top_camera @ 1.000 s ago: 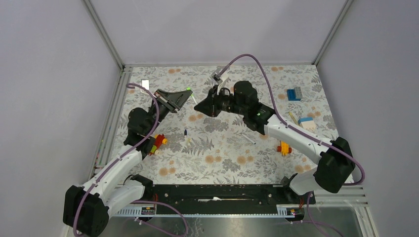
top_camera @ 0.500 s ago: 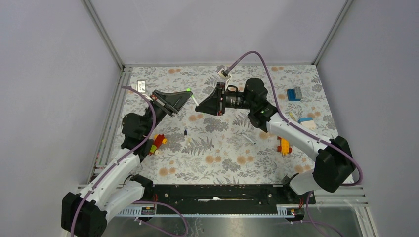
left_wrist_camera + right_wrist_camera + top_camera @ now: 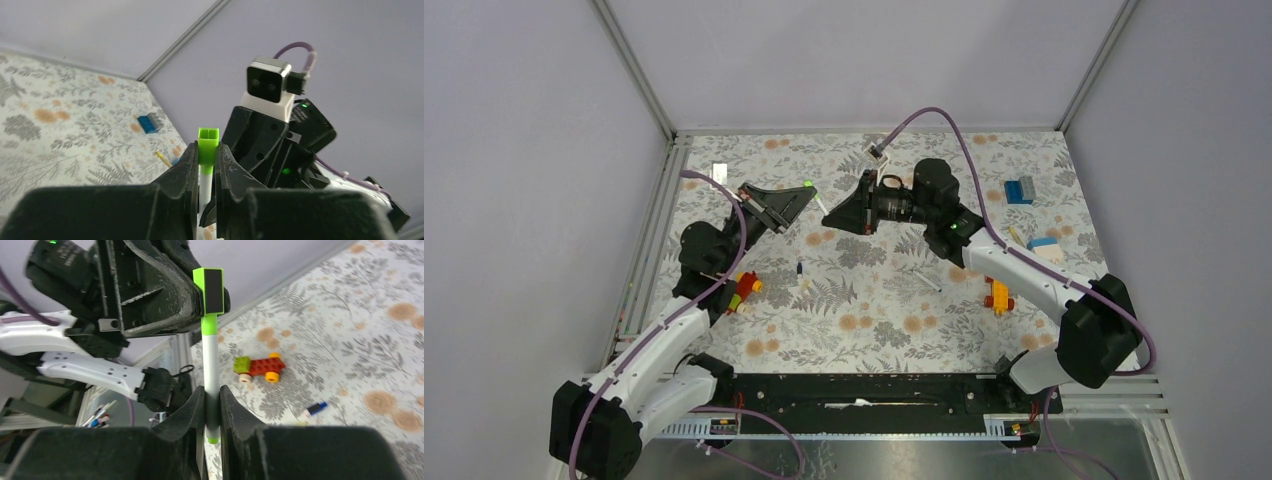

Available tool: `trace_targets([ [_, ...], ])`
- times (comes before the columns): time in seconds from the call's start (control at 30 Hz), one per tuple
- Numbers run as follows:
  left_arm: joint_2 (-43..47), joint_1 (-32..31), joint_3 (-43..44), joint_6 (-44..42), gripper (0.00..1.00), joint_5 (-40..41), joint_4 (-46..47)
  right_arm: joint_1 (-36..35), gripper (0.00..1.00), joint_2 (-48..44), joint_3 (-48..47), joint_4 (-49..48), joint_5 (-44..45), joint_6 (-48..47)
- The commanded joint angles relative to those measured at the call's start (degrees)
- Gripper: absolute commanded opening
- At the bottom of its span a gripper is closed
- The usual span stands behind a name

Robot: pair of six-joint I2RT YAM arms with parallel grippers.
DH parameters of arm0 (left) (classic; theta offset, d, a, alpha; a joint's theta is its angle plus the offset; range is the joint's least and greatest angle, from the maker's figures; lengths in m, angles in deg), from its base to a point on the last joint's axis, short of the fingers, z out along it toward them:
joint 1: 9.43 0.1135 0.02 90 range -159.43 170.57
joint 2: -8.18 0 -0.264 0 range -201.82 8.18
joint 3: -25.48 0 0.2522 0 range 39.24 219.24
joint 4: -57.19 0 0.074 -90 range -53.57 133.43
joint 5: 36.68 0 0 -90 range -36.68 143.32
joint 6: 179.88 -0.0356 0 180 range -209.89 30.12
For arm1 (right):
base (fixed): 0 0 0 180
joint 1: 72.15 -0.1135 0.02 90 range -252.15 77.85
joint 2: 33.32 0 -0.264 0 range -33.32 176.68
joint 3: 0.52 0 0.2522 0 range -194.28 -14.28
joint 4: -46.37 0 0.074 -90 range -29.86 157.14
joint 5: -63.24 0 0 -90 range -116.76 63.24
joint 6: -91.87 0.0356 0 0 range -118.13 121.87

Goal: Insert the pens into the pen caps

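Top view, lower left of centre on floral desk [image 3: 874, 330]: red-yellow-green toy brick car [image 3: 744, 289]. Just right of it, lying alone on desk: dark blue pen cap [image 3: 799, 268]. Further right: loose thin pen [image 3: 927, 279], then small orange-red brick toy [image 3: 998, 298]. Toward right edge: tan pen [image 3: 1017, 238] just beside pale blue-white brick [image 3: 1044, 248]. Beyond these, upper right: blue brick [image 3: 1020, 190].

Upper middle of top view, raised off desk: the two arms' tips meeting.
- Left fingers [image 3: 189, 162] pinching green pen cap [image 3: 208, 139] from both sides, cap top protruding above the tips.
- Right fingers [image 3: 195, 407] clamped low on barrel of white pen [image 3: 211, 360], green tail end poking out beneath.
- Pen and cap in one line, pen's upper end at cap mouth. Fully seated or not: cannot tell.
- Pen bridging the short gap between the two sets of fingers in top view.

Behind the cap in left wrist view: right wrist camera [image 3: 267, 86], facing the lens.
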Motion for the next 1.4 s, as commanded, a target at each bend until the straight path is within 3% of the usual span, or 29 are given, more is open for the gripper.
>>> trace_targets([
  [0.0, -1.79, -3.3, -0.47, -0.35, 0.0, -10.8, -12.93, -0.08, 0.0, -1.08, -6.41, -2.17, 21.38, -7.15],
  [0.43, -4.55, -3.62, 1.59, 1.13, 0.0, -8.22, -15.31, -7.66, 0.0, -1.03, -8.76, 7.88, 42.77, -18.23],
  [0.77, -9.32, -5.19, 3.15, 3.15, 0.0, -4.25, -16.22, -12.33, 0.0, 2.4, -13.96, 12.56, 59.03, -20.16],
  [0.97, -11.2, -6.1, 4.63, 2.97, 0.0, -2.1, -18.84, -14.41, 0.0, 4.46, -16.1, 13.8, 63.77, -22.63],
  [1.37, -11.06, -6.16, 5.11, 2.28, 0.0, -1.12, -20.49, -14.54, 0.0, 4.33, -14.46, 12.55, 62.13, -22.77],
])
